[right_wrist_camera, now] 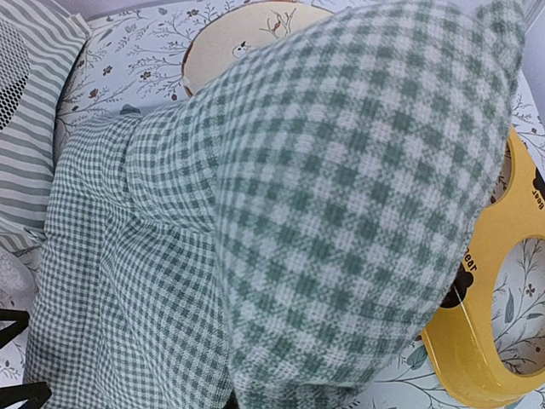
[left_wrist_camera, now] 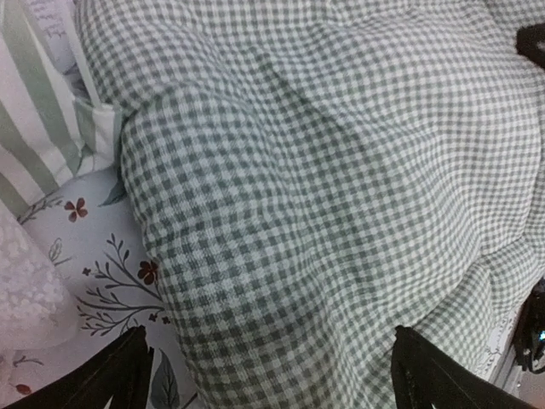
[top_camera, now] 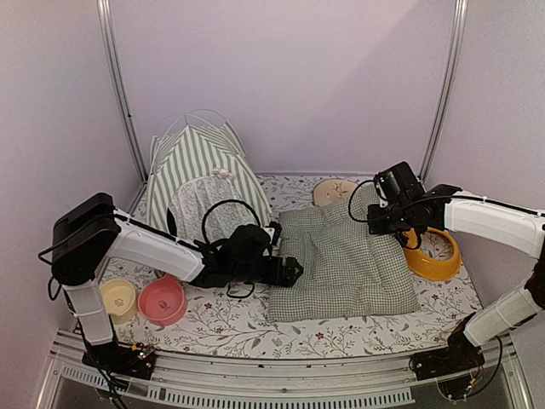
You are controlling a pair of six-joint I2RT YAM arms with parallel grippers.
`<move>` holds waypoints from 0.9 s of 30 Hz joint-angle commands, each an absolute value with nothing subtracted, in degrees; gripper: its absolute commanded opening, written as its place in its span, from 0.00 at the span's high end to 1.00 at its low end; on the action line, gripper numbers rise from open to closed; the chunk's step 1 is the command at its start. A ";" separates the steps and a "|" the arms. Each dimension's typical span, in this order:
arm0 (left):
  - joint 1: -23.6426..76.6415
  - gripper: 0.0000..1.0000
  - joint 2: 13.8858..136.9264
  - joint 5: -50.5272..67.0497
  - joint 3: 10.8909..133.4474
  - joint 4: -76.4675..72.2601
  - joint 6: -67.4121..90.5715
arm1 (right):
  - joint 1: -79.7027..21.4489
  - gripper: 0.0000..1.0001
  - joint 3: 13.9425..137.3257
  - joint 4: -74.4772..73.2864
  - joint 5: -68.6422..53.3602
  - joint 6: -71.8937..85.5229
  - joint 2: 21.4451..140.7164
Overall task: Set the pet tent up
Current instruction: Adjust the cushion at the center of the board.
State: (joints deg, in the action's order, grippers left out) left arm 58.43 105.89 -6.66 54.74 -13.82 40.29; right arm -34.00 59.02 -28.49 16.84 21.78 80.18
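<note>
The pet tent stood upright just behind and left of the checked cushion. Our left gripper sat at the cushion's left edge, fingers spread wide, gripping nothing. Our right gripper met the cushion's raised far-right corner. It held the corner.
</note>
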 commanded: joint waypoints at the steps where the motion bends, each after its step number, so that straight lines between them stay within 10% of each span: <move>1: 57.68 0.01 109.93 -3.96 56.09 -14.66 41.39 | -34.90 1.00 59.50 -28.61 16.47 22.75 82.05; 7: 57.28 0.09 111.50 -3.88 56.64 -15.95 40.46 | -34.94 1.00 58.88 -27.97 17.82 22.94 82.60; 8: 57.34 0.21 111.52 -2.66 56.45 -17.69 39.96 | -34.91 0.99 58.92 -27.60 16.84 22.94 82.81; 10: 57.79 0.79 110.98 -0.12 56.58 -21.10 39.06 | -34.89 1.00 59.50 -27.28 14.65 23.36 83.24; 12: 59.50 1.00 109.86 0.54 56.78 -24.42 36.36 | -34.90 1.00 60.03 -26.53 11.31 24.21 83.65; 27: 68.28 1.00 116.66 13.02 63.36 -34.55 19.20 | -40.85 0.88 51.28 -10.63 -5.60 35.00 85.76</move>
